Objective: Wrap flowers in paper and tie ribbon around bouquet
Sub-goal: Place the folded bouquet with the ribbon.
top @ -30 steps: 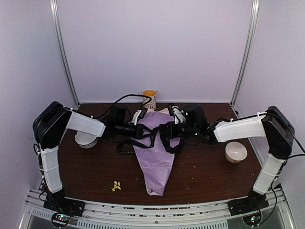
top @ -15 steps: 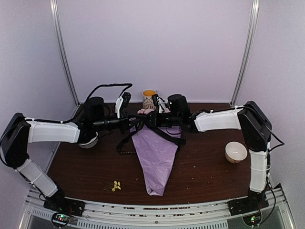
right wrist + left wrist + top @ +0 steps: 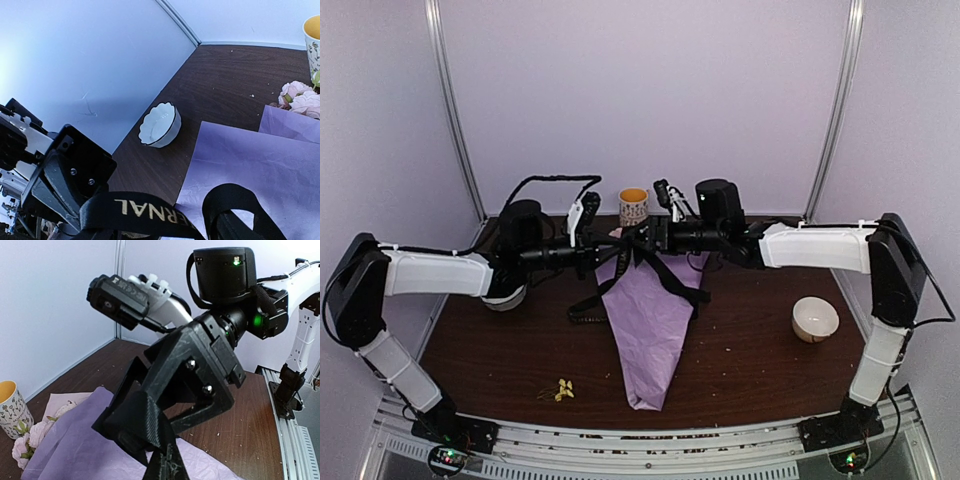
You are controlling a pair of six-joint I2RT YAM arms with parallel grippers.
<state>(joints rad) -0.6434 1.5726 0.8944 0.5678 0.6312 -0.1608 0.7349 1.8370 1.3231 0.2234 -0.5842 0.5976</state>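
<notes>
Right end effector (image 3: 132,407), jaws apart, close above lilac paper (image 3: 75,450); pink flowers (image 3: 30,437) beside patterned mug (image 3: 12,407), lower left.

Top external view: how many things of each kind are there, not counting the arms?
Bowls: 2
Mug: 1
Bouquet: 1
Ribbon: 1
Loose yellow blossom cluster: 1
Total: 6

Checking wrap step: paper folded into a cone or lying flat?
Folded. The paper tapers to a point at the near end, layers overlap, and flowers poke out at its wide end.
</notes>
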